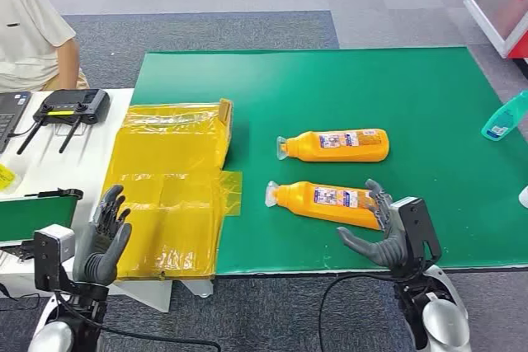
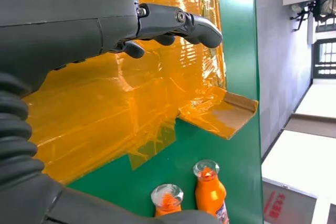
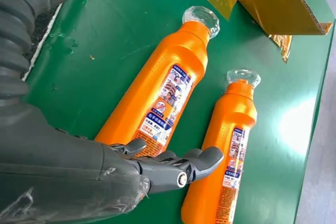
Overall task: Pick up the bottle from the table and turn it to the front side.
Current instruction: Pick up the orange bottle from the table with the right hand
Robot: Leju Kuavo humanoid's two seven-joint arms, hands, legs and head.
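Left hand is raised at near left, fingers spread and holding nothing. Right hand reaches in at near right, fingers apart.

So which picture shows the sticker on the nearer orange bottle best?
The right wrist view: the nearer orange bottle's sticker is big and close. The head view shows it small; the left wrist view shows just the bottle's clear cap.

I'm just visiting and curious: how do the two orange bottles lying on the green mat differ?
The nearer bottle lies slanted on the mat, with the right hand at its base; the farther bottle lies almost level across the view, with no hand near it. Both are orange, lie on their sides with labels up, and point their clear caps toward the yellow-wrapped box.
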